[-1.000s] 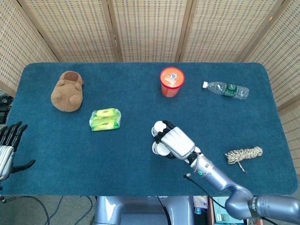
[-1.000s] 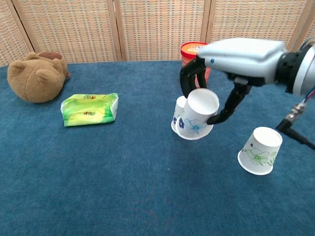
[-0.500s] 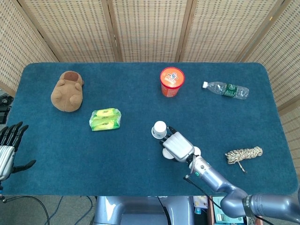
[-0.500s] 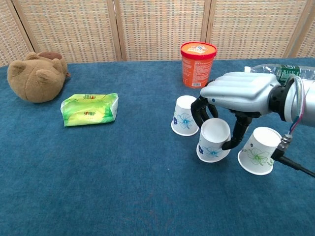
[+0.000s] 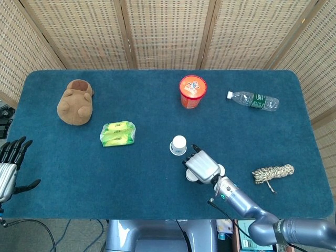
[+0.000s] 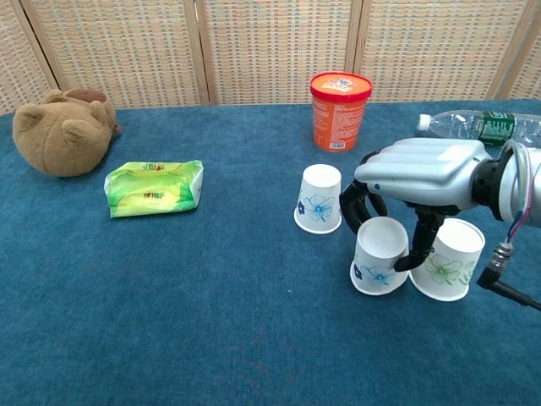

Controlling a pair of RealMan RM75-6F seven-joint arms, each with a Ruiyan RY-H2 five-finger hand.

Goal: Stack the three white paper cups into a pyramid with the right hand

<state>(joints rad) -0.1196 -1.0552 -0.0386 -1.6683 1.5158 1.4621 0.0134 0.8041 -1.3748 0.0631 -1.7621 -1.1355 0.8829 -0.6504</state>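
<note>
Three white paper cups with blue and green flower prints stand upside down on the blue table. One cup [image 6: 319, 200] [image 5: 178, 145] stands alone at the left. My right hand [image 6: 418, 172] [image 5: 201, 166] grips the middle cup [image 6: 379, 255] from above, its fingers curled down both sides. That cup rests on the cloth right beside the third cup [image 6: 445, 260], touching or nearly touching it. In the head view the hand partly hides both of these cups. My left hand [image 5: 9, 164] hangs at the table's left edge, holding nothing, fingers apart.
An orange tub [image 6: 340, 110] stands behind the cups. A water bottle [image 6: 473, 128] lies at the back right and a rope coil [image 5: 273, 172] at the right. A green packet [image 6: 154, 188] and a brown plush bear [image 6: 61, 131] lie at the left.
My right hand carried the cup from mid-air beside the left cup down and to the right, setting it on the table next to the right-hand cup. The left hand stayed still.
</note>
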